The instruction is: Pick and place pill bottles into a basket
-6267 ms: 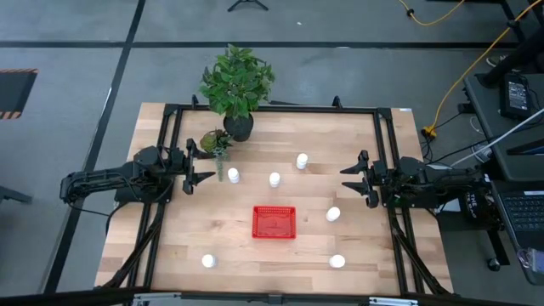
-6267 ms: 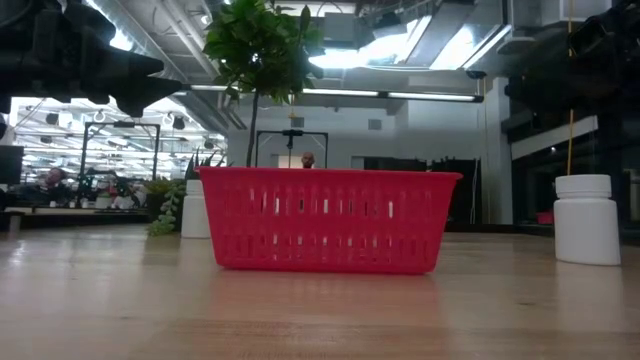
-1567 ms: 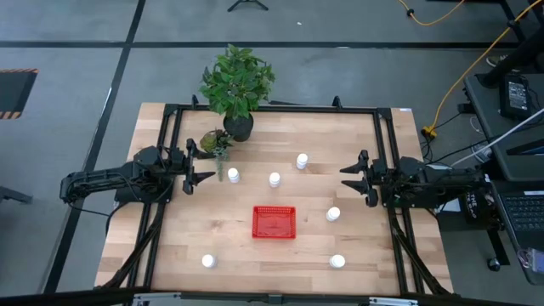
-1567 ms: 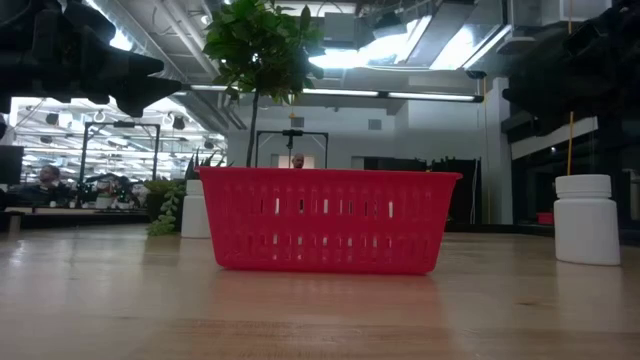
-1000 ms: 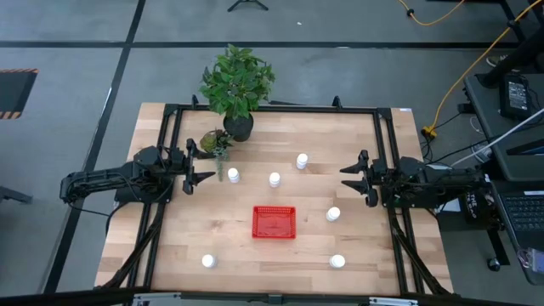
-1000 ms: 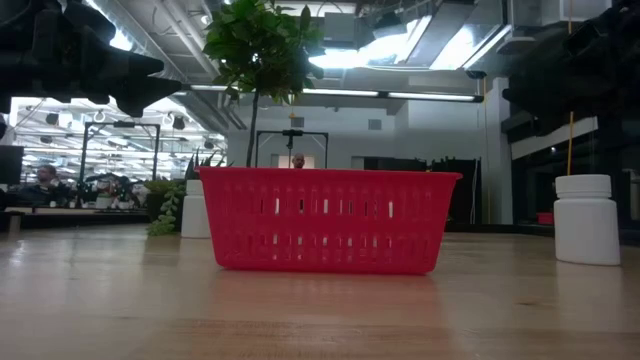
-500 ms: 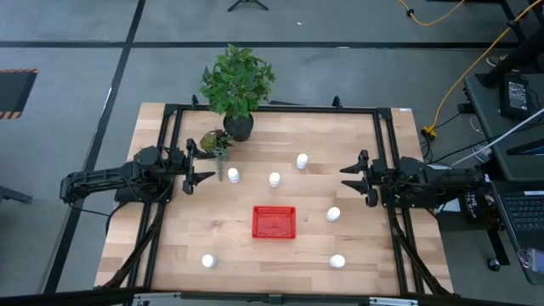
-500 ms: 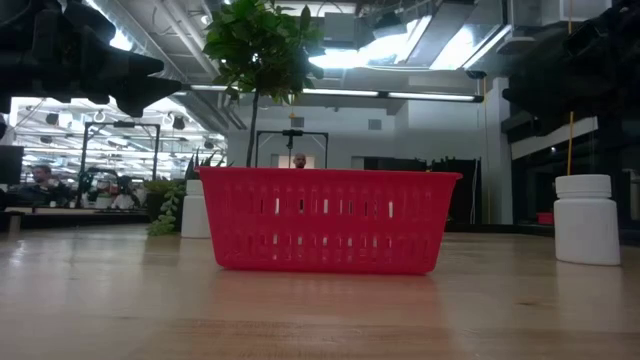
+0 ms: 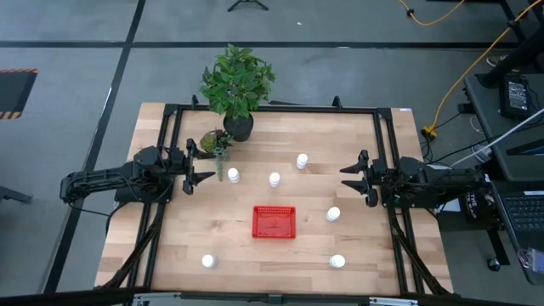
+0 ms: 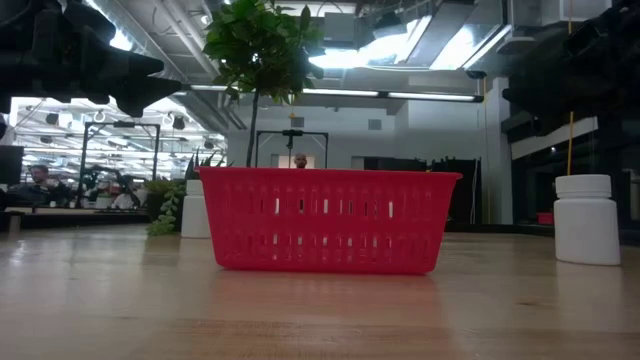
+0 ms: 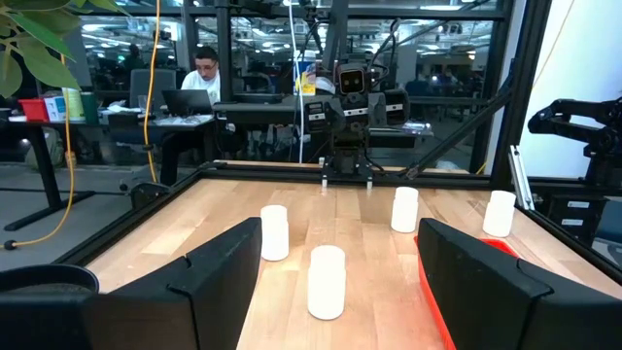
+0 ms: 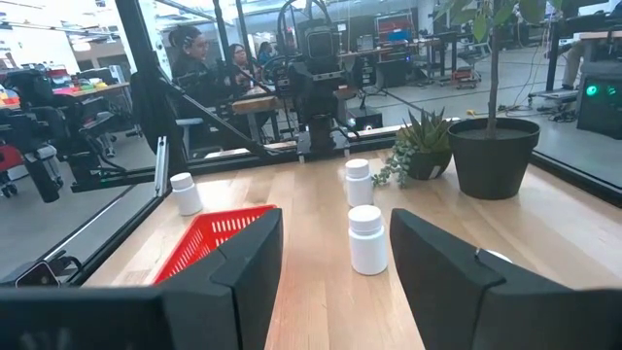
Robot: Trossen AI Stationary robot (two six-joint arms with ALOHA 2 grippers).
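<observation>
The red mesh basket (image 9: 274,222) stands near the table's middle, toward the near edge. Several white pill bottles stand upright on their bases around it: two (image 9: 233,175) (image 9: 274,179) in front of my left gripper, one (image 9: 302,161) farther back, one (image 9: 333,214) right of the basket, two (image 9: 208,261) (image 9: 337,262) near the front edge. My left gripper (image 9: 204,166) hovers open at the table's left edge and points level toward the right. My right gripper (image 9: 350,178) hovers open at the right edge, facing it. Neither has anything between its fingers.
A leafy plant in a black pot (image 9: 239,126) stands at the far edge, with a small succulent (image 9: 217,143) just beyond my left gripper. Black frame rails (image 9: 272,109) run round the table. People sit at desks (image 11: 199,68) in the room beyond.
</observation>
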